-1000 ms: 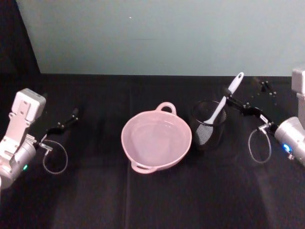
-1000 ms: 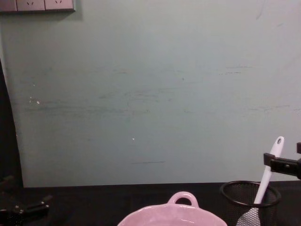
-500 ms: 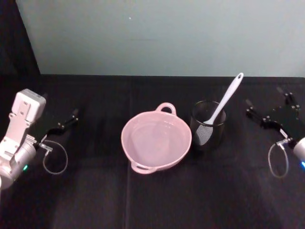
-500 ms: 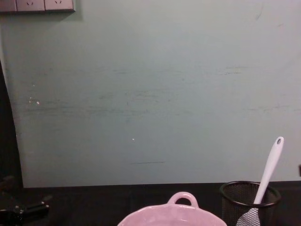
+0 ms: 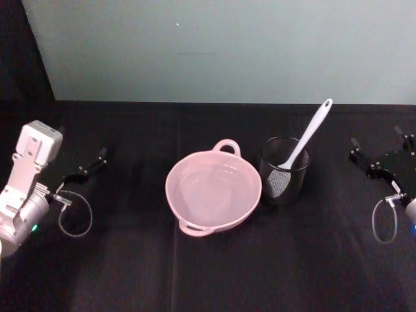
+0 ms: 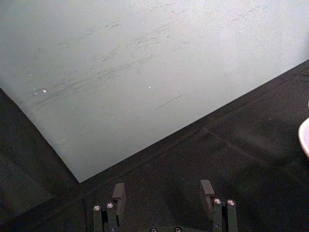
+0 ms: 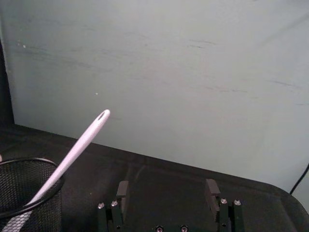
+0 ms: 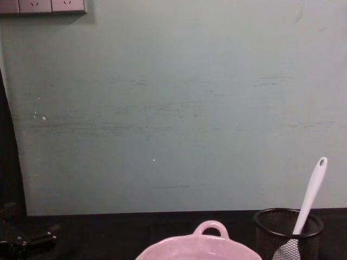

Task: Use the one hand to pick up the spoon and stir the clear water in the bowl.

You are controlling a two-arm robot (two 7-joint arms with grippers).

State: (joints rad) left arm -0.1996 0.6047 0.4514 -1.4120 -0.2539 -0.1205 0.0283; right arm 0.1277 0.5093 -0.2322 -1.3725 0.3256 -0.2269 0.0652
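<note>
The white spoon [image 5: 307, 136] stands tilted in a black wire-mesh cup [image 5: 284, 172], handle tip up and to the right, with nothing holding it. Left of the cup sits the pale pink bowl [image 5: 213, 192] with clear water [image 5: 208, 185] in it. My right gripper [image 5: 376, 140] is open and empty at the right edge, well clear of the spoon. Its wrist view shows the open fingers [image 7: 211, 187] and the spoon handle [image 7: 79, 145] off to one side. My left gripper [image 5: 91, 164] stays parked at far left, open [image 6: 163, 189]. In the chest view the spoon [image 8: 312, 189] rises from the cup [image 8: 287, 227].
A black cloth [image 5: 214, 273] covers the table, with a pale green wall [image 5: 221, 45] behind it. Wall sockets [image 8: 43, 5] are at the chest view's upper left. Cable loops hang by both wrists [image 5: 385, 221].
My right gripper was around the spoon handle a second ago and has drawn back to the right, away from it. The spoon stayed in the mesh cup. The left arm has not moved.
</note>
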